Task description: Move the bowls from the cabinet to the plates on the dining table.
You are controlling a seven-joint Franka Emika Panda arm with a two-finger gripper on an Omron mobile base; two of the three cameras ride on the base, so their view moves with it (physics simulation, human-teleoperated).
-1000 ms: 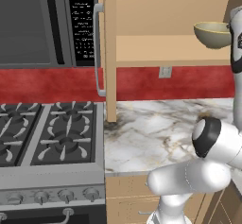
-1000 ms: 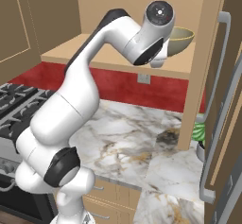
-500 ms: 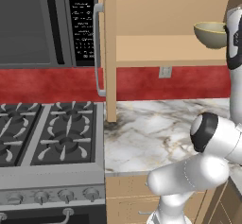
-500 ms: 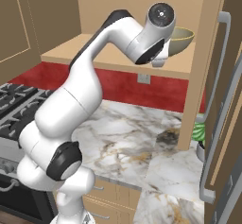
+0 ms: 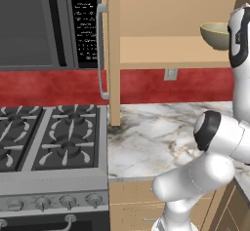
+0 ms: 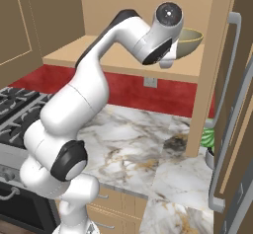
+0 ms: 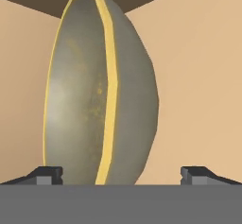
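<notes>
A deep olive-beige bowl [image 5: 215, 34] with a yellowish rim stands on the wooden shelf [image 5: 161, 54] of the open tan cabinet. It is at the right end of that shelf [image 6: 113, 55]. The same bowl [image 6: 190, 39] is partly hidden behind my wrist in the right base view. The hand view is rolled, so the bowl [image 7: 94, 95] looks stood on edge. My gripper [image 7: 123, 173] is open, and its fingertips [image 7: 45, 173] stand either side of the bowl's near rim without touching it. The plates and the dining table are out of view.
The cabinet's left door [image 5: 113, 54] stands open edge-on with its bar handle [image 5: 101, 49], and the right door [image 6: 237, 104] hangs open too. Below are a marble counter [image 5: 161, 132], a gas stove [image 5: 49, 142] and a small green plant [image 6: 210, 139], with a microwave above the stove.
My hand has edged slightly closer to the bowl. The bowl has not moved and the gripper has stayed open.
</notes>
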